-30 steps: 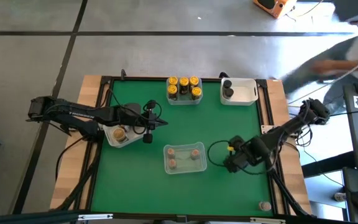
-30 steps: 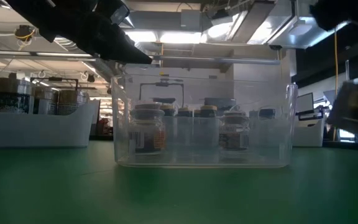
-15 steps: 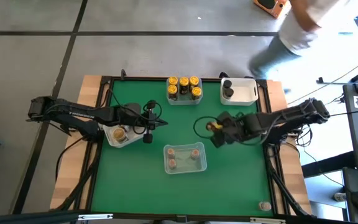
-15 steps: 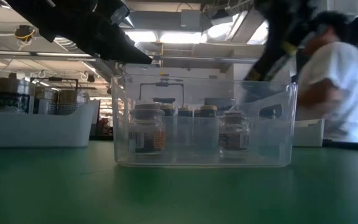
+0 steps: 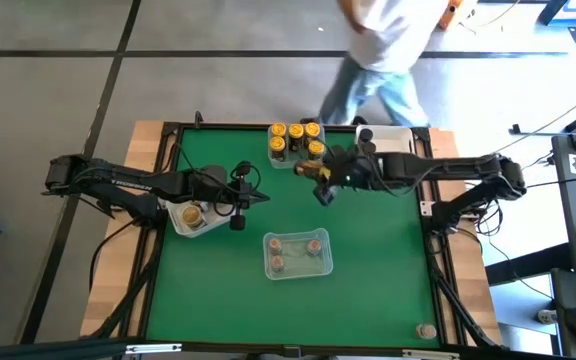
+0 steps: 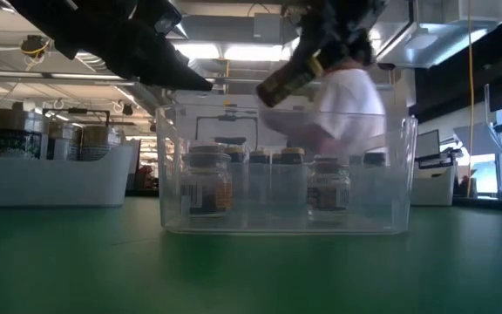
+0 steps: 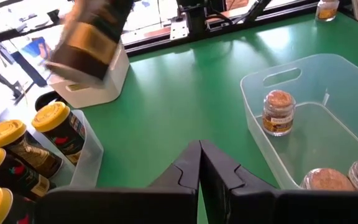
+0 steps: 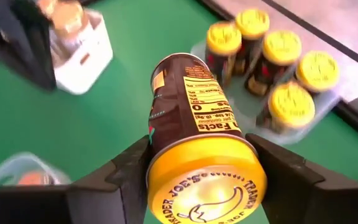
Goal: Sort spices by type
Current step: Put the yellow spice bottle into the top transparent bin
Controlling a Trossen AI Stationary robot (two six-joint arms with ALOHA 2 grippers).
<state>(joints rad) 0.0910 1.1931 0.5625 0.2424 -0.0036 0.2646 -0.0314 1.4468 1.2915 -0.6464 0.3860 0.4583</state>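
R gripper (image 8: 201, 163) is clamped on a yellow-lid jar (image 8: 194, 134), held above the table just beside the clear tub (image 5: 297, 160) of yellow lids — delivery step, next needs lowering into it upright — L gripper (image 7: 199, 163), fingers together, waits by the white tub (image 5: 176, 222).

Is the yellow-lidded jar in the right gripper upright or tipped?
Tipped: the jar lies on its side between the right gripper's fingers, lid facing the wrist camera; the low view shows it slanted.
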